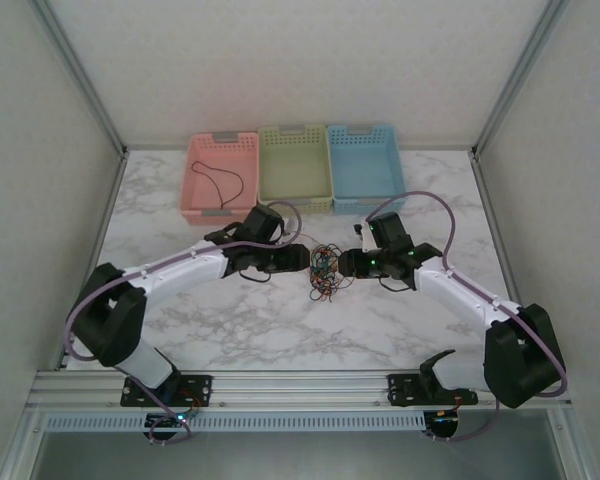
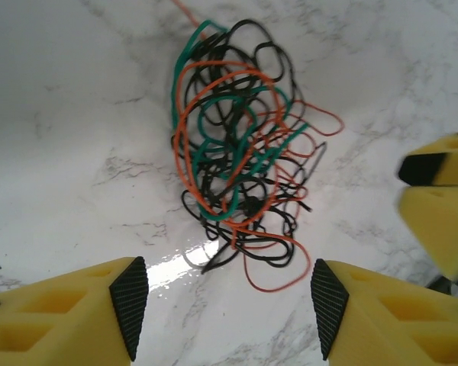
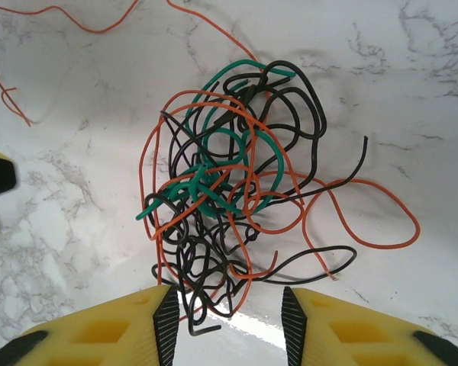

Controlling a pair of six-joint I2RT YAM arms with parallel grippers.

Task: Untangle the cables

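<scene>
L claw (image 2: 229,305): you've got its jaws well apart, nothing held. The tangle (image 2: 237,145) lies just ahead of its pads (image 2: 130,305), not touching. R claw (image 3: 225,320): jaws part open, no grip, but the tangle's (image 3: 229,191) near loops reach into the gap betw. its tips.

Surface: white marble-look table (image 1: 230,330), glossy under the claws. White walls on 3 sides, metal frame posts at the corners.

Count: 2 arms, 2 claws, 1 tangle (image 1: 325,270) and 3 baskets in a row beyond the tangle: pink (image 1: 191,180), green (image 1: 295,165), blue (image 1: 365,165). 1 black cable (image 1: 223,185) lies in the pink one. The tangle has 3 colours: black, orange, green. You can't count the strands, they're too knotted. An orange strand (image 3: 61,23) trails off the tangle's far side.

From above, the tangle sits mid-table between both claws. L claw (image 1: 298,262) is at its left, R claw (image 1: 348,263) at its right, tips facing.
</scene>
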